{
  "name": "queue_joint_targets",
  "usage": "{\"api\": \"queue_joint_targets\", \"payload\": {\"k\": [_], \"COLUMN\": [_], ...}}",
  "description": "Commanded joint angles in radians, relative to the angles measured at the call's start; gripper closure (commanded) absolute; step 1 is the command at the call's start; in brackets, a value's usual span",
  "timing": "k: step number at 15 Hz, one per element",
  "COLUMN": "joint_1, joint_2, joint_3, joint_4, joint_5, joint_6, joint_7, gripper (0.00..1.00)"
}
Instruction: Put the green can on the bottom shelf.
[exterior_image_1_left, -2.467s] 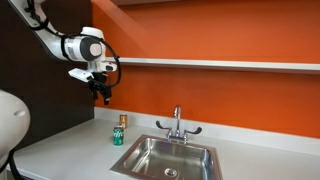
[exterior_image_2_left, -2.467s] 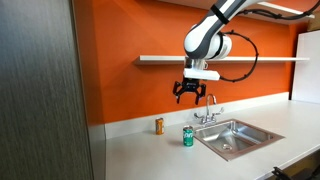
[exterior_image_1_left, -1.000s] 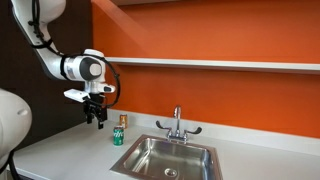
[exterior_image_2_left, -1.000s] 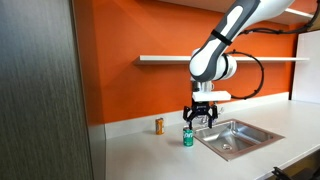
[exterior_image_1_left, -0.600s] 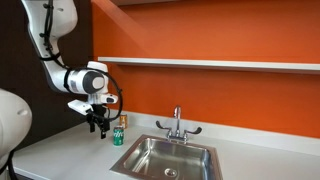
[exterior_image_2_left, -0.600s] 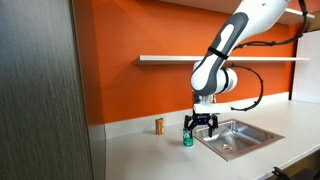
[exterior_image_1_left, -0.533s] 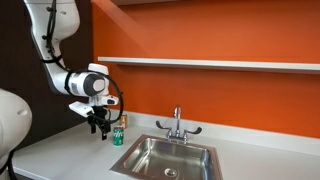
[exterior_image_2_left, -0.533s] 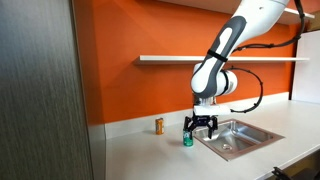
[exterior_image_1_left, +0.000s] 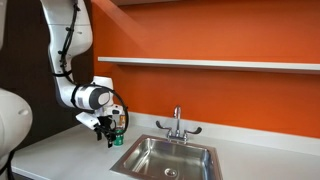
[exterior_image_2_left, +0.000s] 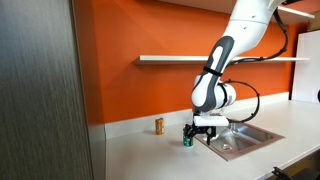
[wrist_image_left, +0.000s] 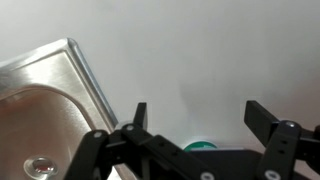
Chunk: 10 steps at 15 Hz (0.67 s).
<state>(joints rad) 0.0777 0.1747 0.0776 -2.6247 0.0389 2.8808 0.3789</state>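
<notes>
The green can (exterior_image_1_left: 118, 139) stands on the grey countertop next to the steel sink; it shows in both exterior views (exterior_image_2_left: 187, 138). My gripper (exterior_image_1_left: 110, 137) is low over the counter right at the can, fingers open beside it (exterior_image_2_left: 197, 134). In the wrist view the open fingers (wrist_image_left: 196, 118) spread wide, and only the can's green top edge (wrist_image_left: 203, 145) peeks above the gripper body. The bottom shelf (exterior_image_1_left: 220, 64) (exterior_image_2_left: 175, 59) is a long pale wall shelf on the orange wall, well above the gripper.
A small brown-copper can (exterior_image_2_left: 158, 125) stands on the counter by the wall; it shows just behind the green can (exterior_image_1_left: 123, 119). The steel sink (exterior_image_1_left: 170, 157) with its faucet (exterior_image_1_left: 178, 122) lies beside the cans (wrist_image_left: 40, 110). A dark panel (exterior_image_2_left: 40, 100) stands at one counter end.
My gripper has come down from shelf height to counter level and now sits just beside the green can, fingers still open. The cans have not moved.
</notes>
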Motion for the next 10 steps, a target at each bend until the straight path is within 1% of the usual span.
{"api": "queue_joint_targets", "payload": {"k": [1, 2, 5, 10], "joint_1": [0.031, 0.033, 0.074, 0.166], "joint_2": [0.048, 0.059, 0.081, 0.115], "joint_3": [-0.033, -0.032, -0.077, -0.177], "joint_4": [0.024, 0.027, 0.029, 0.033], "joint_5": [-0.009, 0.001, -0.014, -0.003], "joint_6": [0.084, 0.106, 0.177, 0.292], "joint_7": [-0.017, -0.024, -0.004, -0.011], "gripper": [0.0, 0.0, 0.0, 0.0]}}
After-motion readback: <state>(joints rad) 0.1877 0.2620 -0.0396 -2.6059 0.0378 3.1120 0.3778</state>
